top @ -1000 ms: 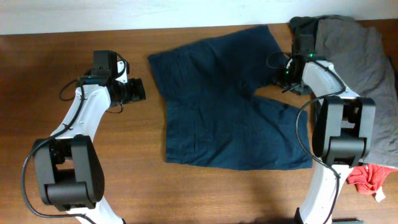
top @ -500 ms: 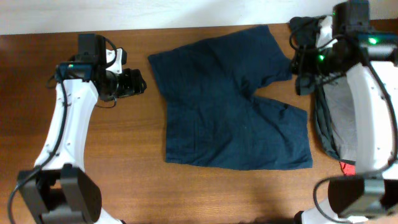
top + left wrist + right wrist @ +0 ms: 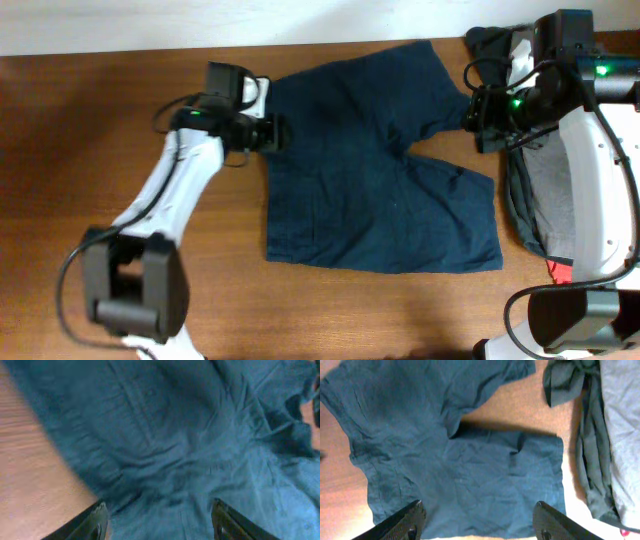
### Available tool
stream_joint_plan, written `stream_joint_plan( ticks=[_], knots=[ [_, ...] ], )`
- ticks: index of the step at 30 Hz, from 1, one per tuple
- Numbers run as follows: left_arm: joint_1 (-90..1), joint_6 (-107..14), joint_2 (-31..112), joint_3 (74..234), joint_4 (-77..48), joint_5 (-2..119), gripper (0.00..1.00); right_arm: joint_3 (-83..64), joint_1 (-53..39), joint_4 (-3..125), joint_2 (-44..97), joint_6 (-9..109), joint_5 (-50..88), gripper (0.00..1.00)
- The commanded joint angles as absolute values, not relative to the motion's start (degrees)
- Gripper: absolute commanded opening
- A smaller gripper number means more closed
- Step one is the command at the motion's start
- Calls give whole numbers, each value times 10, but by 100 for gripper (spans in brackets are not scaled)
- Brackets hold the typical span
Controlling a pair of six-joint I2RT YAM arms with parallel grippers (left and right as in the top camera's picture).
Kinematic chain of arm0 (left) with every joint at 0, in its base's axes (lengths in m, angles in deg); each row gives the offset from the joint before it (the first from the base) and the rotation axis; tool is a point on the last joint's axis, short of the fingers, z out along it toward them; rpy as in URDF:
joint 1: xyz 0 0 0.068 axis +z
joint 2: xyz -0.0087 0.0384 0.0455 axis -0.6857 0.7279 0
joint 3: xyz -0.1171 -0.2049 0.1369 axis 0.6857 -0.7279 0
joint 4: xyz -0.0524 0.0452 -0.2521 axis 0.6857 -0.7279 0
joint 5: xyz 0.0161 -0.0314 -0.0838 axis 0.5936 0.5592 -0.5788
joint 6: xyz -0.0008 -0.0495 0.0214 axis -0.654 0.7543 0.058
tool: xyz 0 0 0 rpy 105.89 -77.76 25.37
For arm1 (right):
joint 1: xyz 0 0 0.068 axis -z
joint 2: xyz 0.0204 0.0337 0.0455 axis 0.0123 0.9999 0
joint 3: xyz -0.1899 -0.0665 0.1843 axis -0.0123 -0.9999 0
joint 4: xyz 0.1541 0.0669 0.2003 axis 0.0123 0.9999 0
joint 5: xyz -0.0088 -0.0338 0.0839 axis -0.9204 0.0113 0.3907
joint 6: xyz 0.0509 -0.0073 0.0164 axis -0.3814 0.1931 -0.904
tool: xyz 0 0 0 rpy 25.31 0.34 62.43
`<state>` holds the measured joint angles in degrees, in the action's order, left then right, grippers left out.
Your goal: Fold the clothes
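Here the navy shorts (image 3: 380, 170) lie spread flat on the table (image 3: 80, 130), midway across and toward its far edge, both legs pointing at the right edge. The left gripper (image 3: 272, 133) hangs over the shorts' left border, fingers set wide with nothing between them — whether they touch the cloth I cannot tell. The right gripper (image 3: 482, 122) sits beside the far leg's end, raised, jaws likewise wide and empty. A grey garment (image 3: 545, 195) is heaped along the right edge, a charcoal piece (image 3: 565, 380) at its far end — a red scrap (image 3: 560, 268) shows nearer the front.
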<state>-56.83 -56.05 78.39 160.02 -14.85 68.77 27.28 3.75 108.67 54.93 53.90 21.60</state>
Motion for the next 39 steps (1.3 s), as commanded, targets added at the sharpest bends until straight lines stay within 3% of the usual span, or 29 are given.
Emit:
stream_joint_plan(
  ticks=[1,7,13,19,22,26,32,39],
  knots=[
    [-586,-539,831,1590,-129,687,66,269,34,1082,552,543,225,73],
    [-595,-540,883,1590,-132,694,65,268,34,1081,552,543,225,73],
    [-594,-540,913,1590,-135,729,51,268,34,1082,552,543,225,73],
    [-588,-540,914,1590,-155,811,22,268,34,1083,552,543,225,73],
    [-587,-550,915,1589,-180,863,15,268,34,1082,552,543,225,73],
    [-587,-572,917,1585,-184,886,15,268,34,1081,552,543,225,73],
    [-576,-583,943,1585,-166,1035,13,268,34,1082,552,543,224,73],
    [-533,-666,953,1586,-102,1044,19,268,34,1074,568,544,203,73]
  ],
)
